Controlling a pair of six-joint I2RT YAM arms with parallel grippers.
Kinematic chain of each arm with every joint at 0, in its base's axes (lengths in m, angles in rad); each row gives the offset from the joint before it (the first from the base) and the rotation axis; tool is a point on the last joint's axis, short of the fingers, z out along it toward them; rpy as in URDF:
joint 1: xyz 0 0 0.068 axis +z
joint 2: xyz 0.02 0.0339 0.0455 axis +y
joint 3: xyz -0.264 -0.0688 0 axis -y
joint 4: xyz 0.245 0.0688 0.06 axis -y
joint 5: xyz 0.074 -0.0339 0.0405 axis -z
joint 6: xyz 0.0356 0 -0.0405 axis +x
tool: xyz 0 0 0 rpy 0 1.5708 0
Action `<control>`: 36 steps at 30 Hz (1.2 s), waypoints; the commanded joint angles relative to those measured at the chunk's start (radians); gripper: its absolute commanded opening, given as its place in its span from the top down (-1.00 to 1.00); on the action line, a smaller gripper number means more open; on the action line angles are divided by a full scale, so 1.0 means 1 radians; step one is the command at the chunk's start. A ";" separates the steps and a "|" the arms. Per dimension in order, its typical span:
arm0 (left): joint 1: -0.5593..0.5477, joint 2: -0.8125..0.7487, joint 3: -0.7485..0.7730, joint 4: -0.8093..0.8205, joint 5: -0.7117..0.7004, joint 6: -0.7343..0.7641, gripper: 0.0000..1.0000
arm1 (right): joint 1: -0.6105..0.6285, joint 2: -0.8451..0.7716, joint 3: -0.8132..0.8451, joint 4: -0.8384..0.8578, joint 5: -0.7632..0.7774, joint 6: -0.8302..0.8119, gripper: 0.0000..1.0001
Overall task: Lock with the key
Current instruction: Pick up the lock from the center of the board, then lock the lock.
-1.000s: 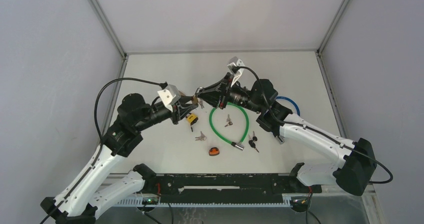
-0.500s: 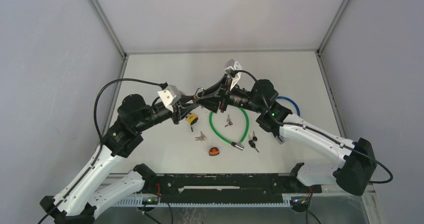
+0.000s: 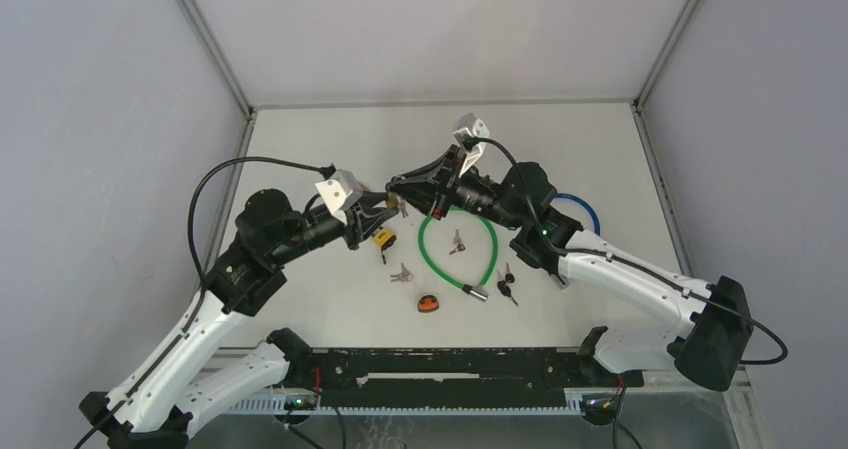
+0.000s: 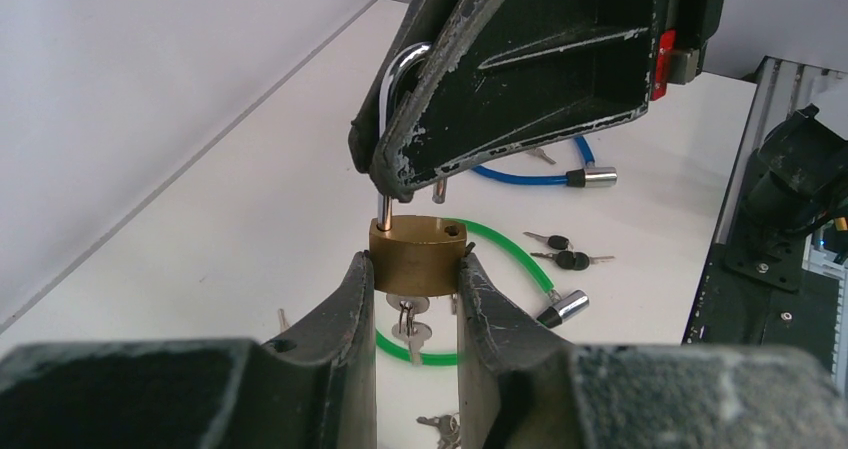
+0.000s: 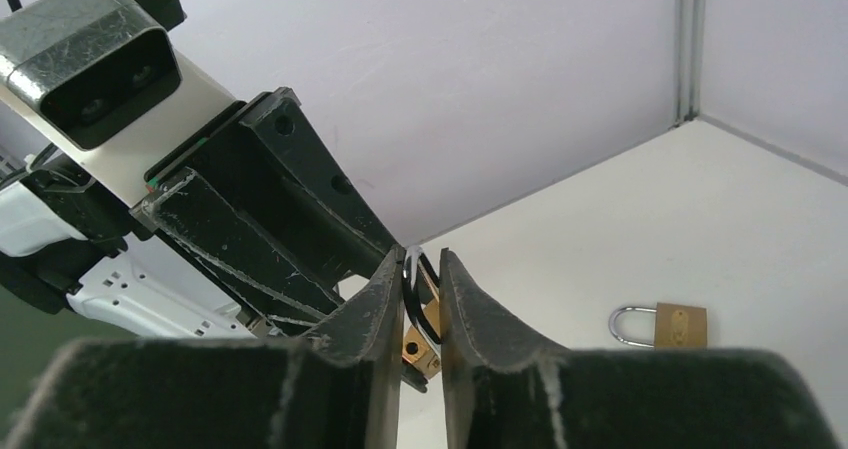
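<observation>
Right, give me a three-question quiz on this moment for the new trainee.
1. True or false: the left gripper holds the padlock by its shackle.
2. What clamps the shackle? A) left gripper B) right gripper C) nothing
3. Fill in: the cable nearest the padlock is ___.

Key: 1 false, it grips the brass body. 2 B. 3 green.
</observation>
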 commanded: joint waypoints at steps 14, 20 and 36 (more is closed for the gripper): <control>-0.009 -0.010 -0.023 0.090 0.008 -0.068 0.12 | -0.031 -0.057 0.072 -0.055 -0.065 0.013 1.00; -0.010 -0.027 -0.028 0.061 0.069 -0.058 -0.56 | -0.051 -0.130 0.071 -0.173 -0.111 0.001 1.00; -0.047 0.158 0.236 -0.097 0.339 -0.122 -0.21 | -0.056 -0.194 0.275 -0.620 -0.227 -0.261 1.00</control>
